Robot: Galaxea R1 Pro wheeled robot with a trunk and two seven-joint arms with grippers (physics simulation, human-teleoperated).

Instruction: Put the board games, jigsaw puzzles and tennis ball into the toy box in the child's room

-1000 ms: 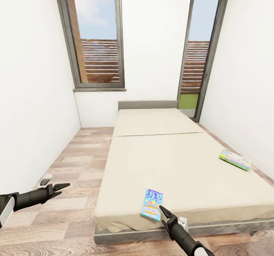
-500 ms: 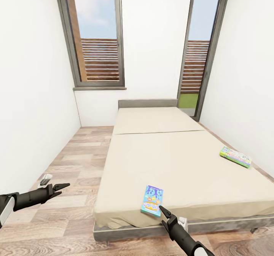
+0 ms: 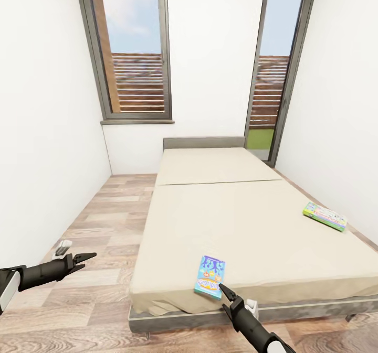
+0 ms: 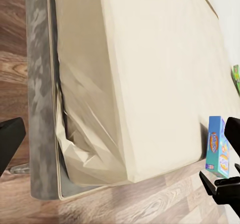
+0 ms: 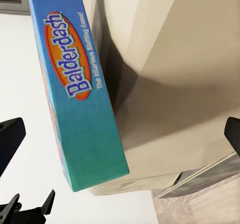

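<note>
I'm parked at the near end of the bed (image 3: 231, 222). 2 board games are on it: the blue game (image 3: 210, 276) flat at the near edge, just left of centre, and the green game (image 3: 324, 215) flat at the far right edge, well apart from the first.

The blue game looks like a thin stiff cardboard box, light, smooth printed cover, likely slippery. It lies flat on a soft mattress, so I judge a pinch across the short near edge, where it reaches the mattress edge, is the way in. The right wrist view shows its spine (image 5: 80, 94) close up, lettered "Balderdash".

My right gripper (image 3: 227, 294) sits just beside the blue game's near corner, fingers parted, holding nothing. I can't tell if it touches the box. My left gripper (image 3: 86, 257) hangs over the floor (image 3: 100, 227) left of the bed, well apart from both games, fingers spread and empty.

Count: 2 games, 1 bed, 2 grippers, 2 windows (image 3: 134, 54).
</note>
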